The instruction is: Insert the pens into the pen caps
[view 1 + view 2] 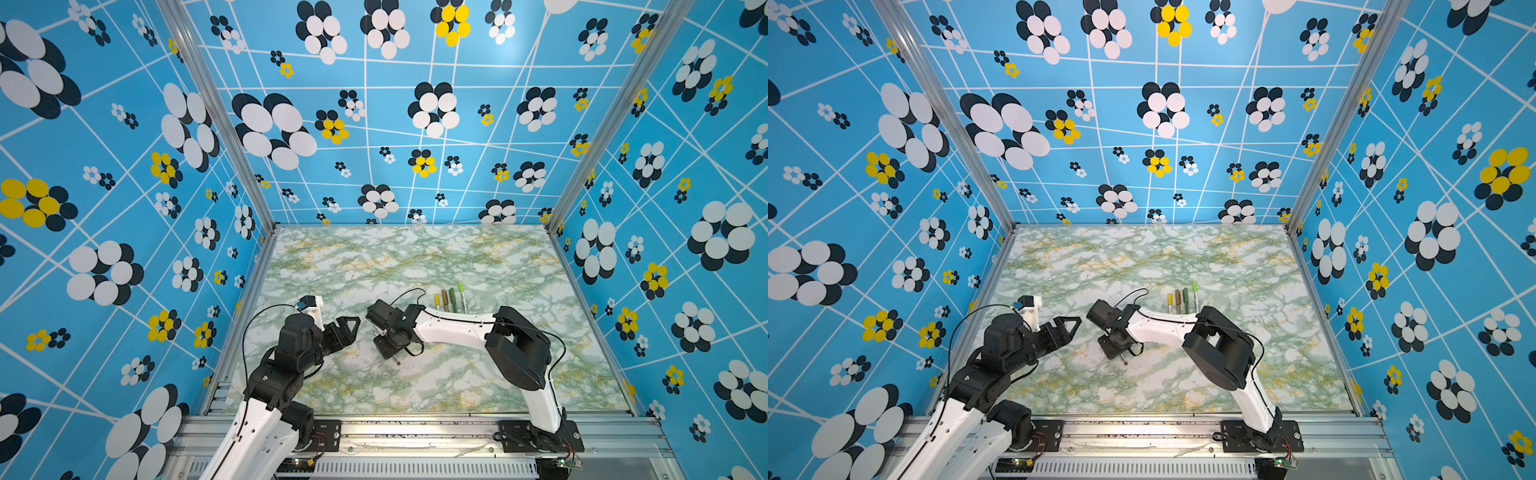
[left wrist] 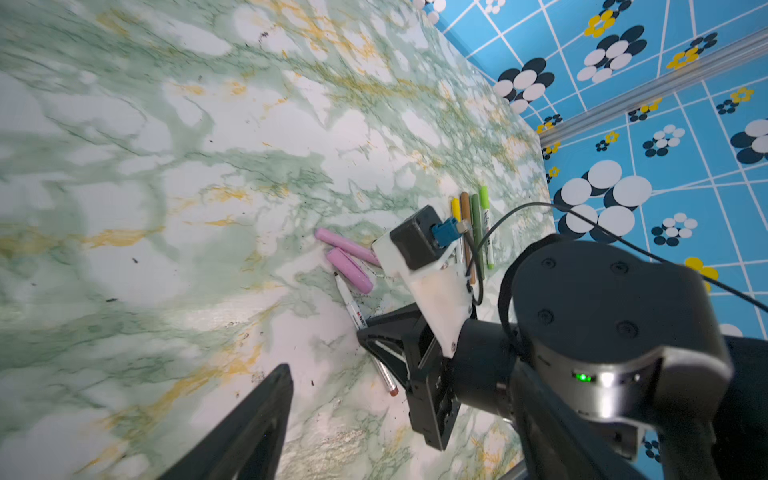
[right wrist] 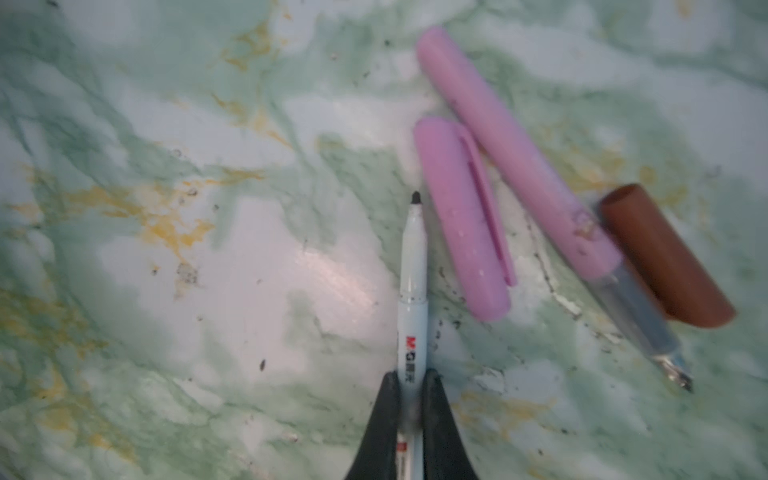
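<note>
- Where the booth floor shows, it is a table (image 1: pixel 415 257) covered in green-and-white marble pattern with yellow veins. Blue walls (image 1: pixel 124 166) printed with black, white and yellow flowers close it on three sides.
- White pen (image 3: pixel 412 266): lies near the table's middle, slightly toward 7 o'clock in both top views. Its long axis runs 11 to 5 o'clock, black tip toward 11.
- Pink cap (image 3: pixel 461 224): just beside that tip, not touching, with its rounded end facing the same way as the tip.
- Pink pen (image 3: pixel 519 166): lies beyond the cap, with a brown cap (image 3: pixel 665 257) against its clear nib section.
- Four capped pens (image 1: pixel 451 299): side by side at 2 o'clock of the middle, caps toward 12.
- Right gripper (image 3: pixel 411 376): clamped on the white pen's barrel, fingers in line with it. Its arm rises from the 5 o'clock edge, elbow high, wrist bent down.
- Left gripper (image 1: pixel 355 326): jaws wide apart and empty, at 9 o'clock of the right gripper and apart from it.
</note>
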